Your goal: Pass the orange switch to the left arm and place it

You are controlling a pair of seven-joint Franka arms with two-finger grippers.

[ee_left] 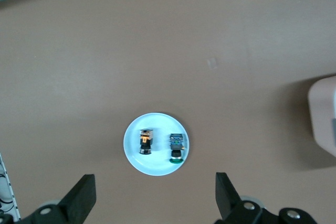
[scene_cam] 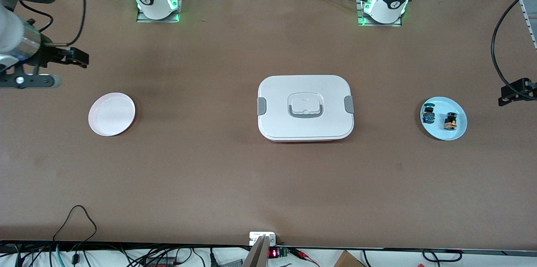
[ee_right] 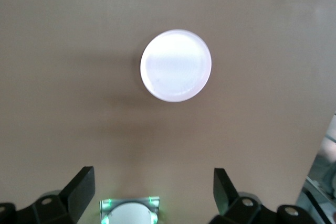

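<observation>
The orange switch (scene_cam: 451,121) (ee_left: 146,141) lies on a light blue plate (scene_cam: 441,133) (ee_left: 157,167) toward the left arm's end of the table. Beside it on that plate lies a blue and green switch (scene_cam: 428,114) (ee_left: 177,147). My left gripper (scene_cam: 515,92) (ee_left: 154,199) hangs high, open and empty, just off the plate's outer edge. The white lidded box (scene_cam: 305,107) (ee_left: 323,120) stands mid-table. My right gripper (scene_cam: 72,57) (ee_right: 152,190) waits open and empty, high above the table near a pale pink plate (scene_cam: 111,114) (ee_right: 176,65).
The pink plate holds nothing. The two arm bases (scene_cam: 158,1) (scene_cam: 384,5) stand along the table's farthest edge; the right one also shows in the right wrist view as a green-lit base (ee_right: 129,211). Cables (scene_cam: 501,45) hang near the left gripper.
</observation>
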